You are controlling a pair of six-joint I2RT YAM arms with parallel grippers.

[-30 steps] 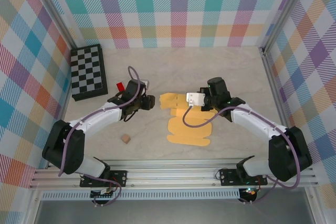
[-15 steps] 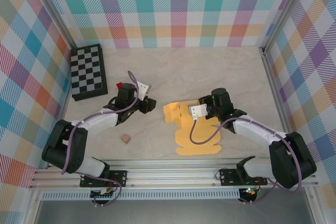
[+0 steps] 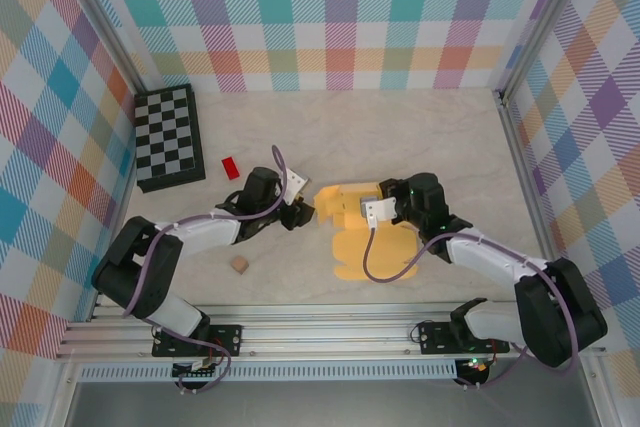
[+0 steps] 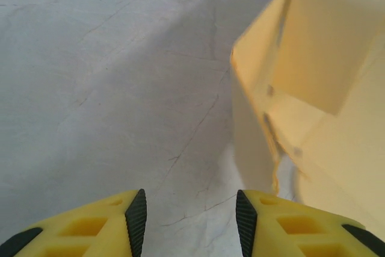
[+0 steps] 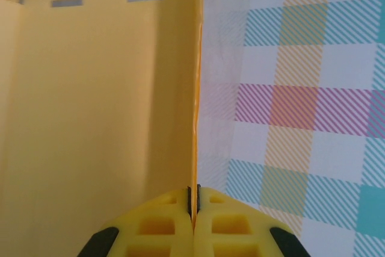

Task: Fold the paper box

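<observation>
The pale, faintly veined table point(image 3: 420, 137) bore a flat black-and-grey chessboard point(image 3: 168, 137) at far left. Mid-table sat the paper box point(image 3: 375, 247): thin, smooth yellow-orange card, its walls partly raised. The right gripper point(image 5: 194, 200) pinched one upright wall edge. The left gripper point(image 4: 191, 209) stood parted and empty beside the box. Nearby lay a tan cube point(image 3: 239, 264) and a red block point(image 3: 231, 167).
</observation>
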